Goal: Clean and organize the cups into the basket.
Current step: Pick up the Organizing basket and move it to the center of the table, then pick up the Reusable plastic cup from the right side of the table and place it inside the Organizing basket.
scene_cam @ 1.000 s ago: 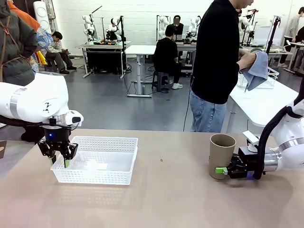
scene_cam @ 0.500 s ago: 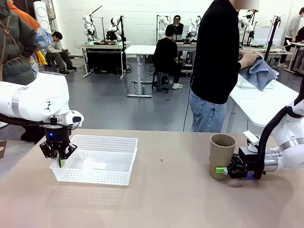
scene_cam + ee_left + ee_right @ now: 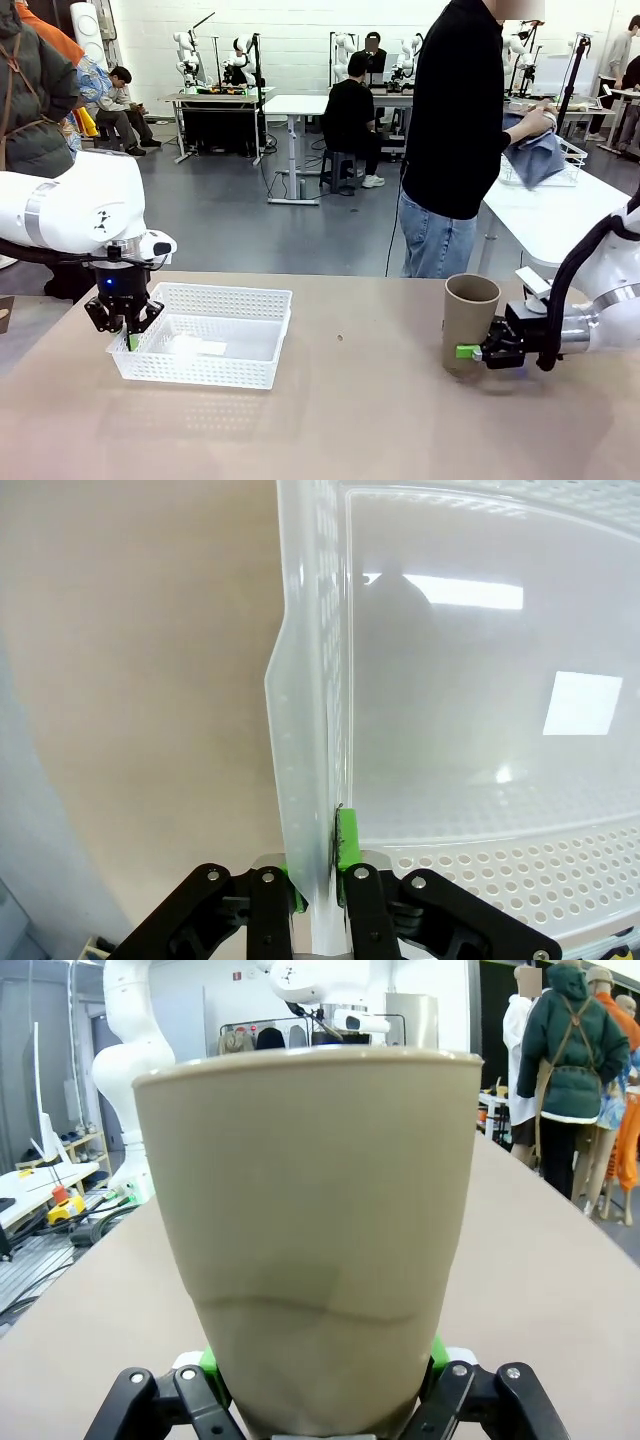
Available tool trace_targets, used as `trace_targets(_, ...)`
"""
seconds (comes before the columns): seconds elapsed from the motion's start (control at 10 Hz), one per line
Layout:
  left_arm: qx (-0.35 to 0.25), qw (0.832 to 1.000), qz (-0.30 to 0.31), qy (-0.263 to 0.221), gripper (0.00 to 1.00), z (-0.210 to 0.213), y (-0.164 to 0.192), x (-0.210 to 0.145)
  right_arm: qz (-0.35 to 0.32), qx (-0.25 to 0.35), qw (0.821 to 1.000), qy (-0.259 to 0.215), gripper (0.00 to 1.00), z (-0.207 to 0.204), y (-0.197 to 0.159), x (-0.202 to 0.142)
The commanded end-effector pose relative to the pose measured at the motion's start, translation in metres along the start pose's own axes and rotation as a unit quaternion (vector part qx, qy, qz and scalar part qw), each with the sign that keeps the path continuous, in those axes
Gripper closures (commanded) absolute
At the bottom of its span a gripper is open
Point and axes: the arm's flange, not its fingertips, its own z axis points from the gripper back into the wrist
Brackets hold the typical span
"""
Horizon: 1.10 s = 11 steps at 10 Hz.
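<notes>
Nearest, the right gripper (image 3: 472,352) was set around the foot of the tan cup (image 3: 470,318), with a green pad low on each side of its wall. The pads pressed the cup. The cup was held just off the table (image 3: 360,410) at the robot's right, seemingly tipped a little from upright and well apart from the basket (image 3: 205,372).

If the hold was loose, the cup could be shaken free by any sideways move of the arm. Gripped that low, so tall a cup could be levered out of the pads when lifted or swung.

Across to the left, the left gripper (image 3: 320,868) was closed tight on the basket's left end wall, one finger inside and one outside. The thin wall was seen bowed outward above the pinch. Under a pull, the plastic could be bent further, the wall slipped from the pads, or the basket dragged askew. No cup was seen in it, so the task was judged barely begun.

Farther off, a person (image 3: 455,120) was turned toward another table, with a blue cloth (image 3: 535,155) held in both hands. With attention elsewhere, a toppled cup could go unnoticed.
</notes>
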Motion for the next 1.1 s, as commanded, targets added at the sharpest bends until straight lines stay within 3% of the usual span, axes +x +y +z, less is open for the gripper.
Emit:
trace_targets(0.0,-0.020,0.999,0.030,-0.013,1.00,0.005,-0.027,0.000,0.039,-0.020,0.999,0.005,0.28,0.000,0.033,0.067)
trace_targets(0.3,-0.003,0.999,0.023,-0.033,1.00,0.006,-0.091,0.001,0.095,-0.068,0.993,0.017,0.28,0.019,0.067,0.188)
trace_targets(0.6,0.016,0.998,0.009,-0.061,1.00,0.019,-0.162,0.004,0.130,-0.121,0.984,0.001,0.28,0.052,0.091,0.262)
trace_targets(0.8,0.017,0.997,0.005,-0.071,1.00,0.023,-0.200,0.008,0.106,-0.157,0.982,-0.001,0.28,0.075,0.089,0.272)
trace_targets(0.9,0.016,0.997,0.007,-0.072,1.00,0.023,-0.216,0.011,0.142,-0.112,0.984,0.011,0.28,0.061,0.093,0.278)
trace_targets(1.0,0.017,0.997,0.010,-0.071,1.00,0.022,-0.230,0.015,0.142,-0.112,0.984,0.011,0.28,0.061,0.093,0.278)
